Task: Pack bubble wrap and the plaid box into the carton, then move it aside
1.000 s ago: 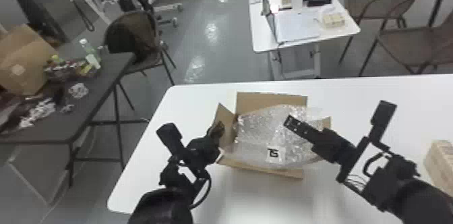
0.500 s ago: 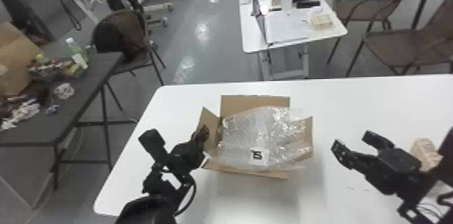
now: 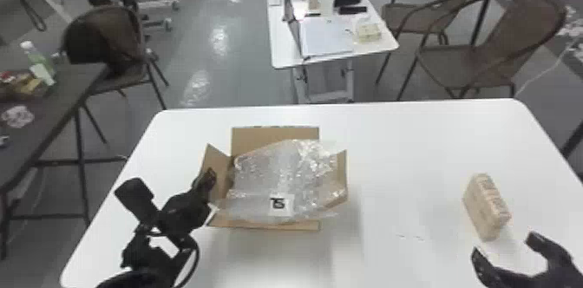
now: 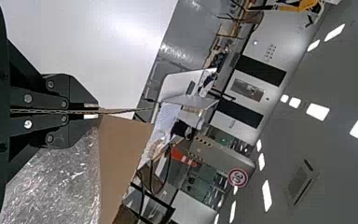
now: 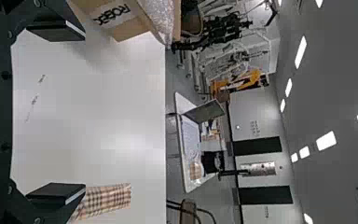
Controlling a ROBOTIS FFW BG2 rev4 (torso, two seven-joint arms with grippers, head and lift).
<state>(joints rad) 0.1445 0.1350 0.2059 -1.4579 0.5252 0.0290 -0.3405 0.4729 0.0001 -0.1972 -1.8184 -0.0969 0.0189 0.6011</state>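
From the left wrist we see our left gripper [image 3: 210, 174] pinching a carton flap [image 4: 125, 151]; from the head, bubble wrap [image 3: 269, 174] atop the carton [image 3: 260, 142], the plaid box [image 3: 483, 209] beyond our open right gripper [image 3: 503, 246].

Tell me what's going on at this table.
A robot is packing a carton. Its left gripper has its fingers shut on the left flap, and bubble wrap bulges up from the opening. The plaid box is not packed yet; it sits on the table to the right, with the right gripper open and empty close by.
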